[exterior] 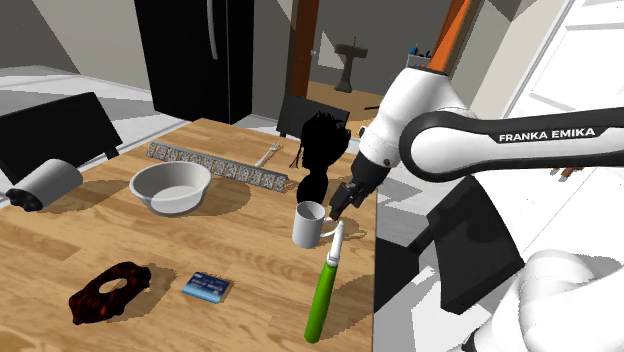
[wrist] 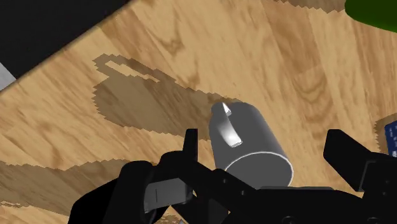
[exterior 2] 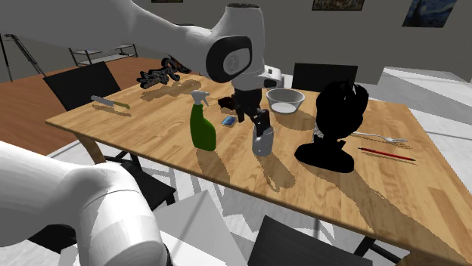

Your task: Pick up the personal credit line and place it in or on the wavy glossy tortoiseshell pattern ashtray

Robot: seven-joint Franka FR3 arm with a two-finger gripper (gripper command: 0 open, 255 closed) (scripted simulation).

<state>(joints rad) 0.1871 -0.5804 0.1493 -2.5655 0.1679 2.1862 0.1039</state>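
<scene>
Hand (exterior: 340, 200) poised just above white mug (exterior: 311, 223), fingers (wrist: 191, 147) spread wide either side of it. Blue card (exterior: 207, 288) flat on tabletop (exterior: 230, 235), toward shoulder view's left of mug; mottled ashtray (exterior: 107, 291) farther left.

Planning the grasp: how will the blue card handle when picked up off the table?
The blue card lies flat on the wooden table, so it probably offers little edge to pinch and may slide when nudged. It looks thin, so likely light and perhaps slightly bendy. Flat, it should not roll or tip.
</scene>
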